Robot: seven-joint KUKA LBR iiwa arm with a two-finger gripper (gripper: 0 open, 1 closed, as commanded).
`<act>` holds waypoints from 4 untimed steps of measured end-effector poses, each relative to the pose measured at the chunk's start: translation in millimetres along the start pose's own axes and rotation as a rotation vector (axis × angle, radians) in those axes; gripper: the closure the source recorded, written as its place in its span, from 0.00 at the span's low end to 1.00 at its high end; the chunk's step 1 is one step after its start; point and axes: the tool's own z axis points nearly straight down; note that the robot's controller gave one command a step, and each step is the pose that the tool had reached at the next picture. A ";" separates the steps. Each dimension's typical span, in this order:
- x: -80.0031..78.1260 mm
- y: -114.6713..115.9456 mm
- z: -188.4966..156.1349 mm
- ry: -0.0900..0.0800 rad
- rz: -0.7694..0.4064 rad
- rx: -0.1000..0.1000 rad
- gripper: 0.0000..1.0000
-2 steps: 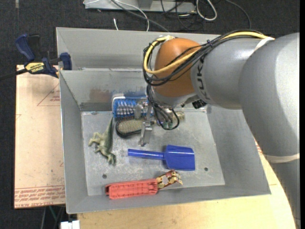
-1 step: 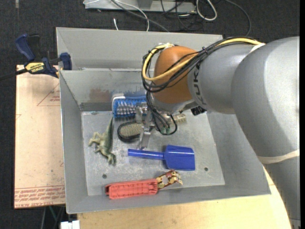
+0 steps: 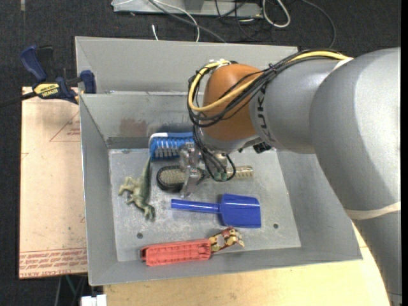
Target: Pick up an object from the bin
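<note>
Tool (image 3: 189,180): down low at the centre of the bin (image 3: 95,171), hanging off the orange wrist cover (image 3: 229,104); open or closed, cannot tell from up here.
Under the tool: dark oval brush (image 3: 168,178), flat on the bin floor right in the middle, its right edge at the tool's tip; touching or just clear, cannot tell.
Just behind: blue brush (image 3: 167,145) with pale bristles, up against the back wall, close to the dark oval brush.
Right: small beige cylinder (image 3: 243,170), near, half tucked under the wrist.
In front: blue scoop (image 3: 239,210), lying flat, handle pointing left, apart from the oval brush.
Left: green toy dinosaur (image 3: 136,193), sprawled on the floor.
Front edge: red comb-like bar (image 3: 175,254), lying lengthwise, with a small gold patterned figure (image 3: 226,239) touching its right end.
</note>
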 end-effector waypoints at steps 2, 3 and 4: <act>0.3 -0.1 -8.9 0.001 0.001 0.000 1.00; 0.0 0.2 -26.2 0.001 0.001 0.000 1.00; 1.5 0.4 -53.0 0.009 0.001 0.000 1.00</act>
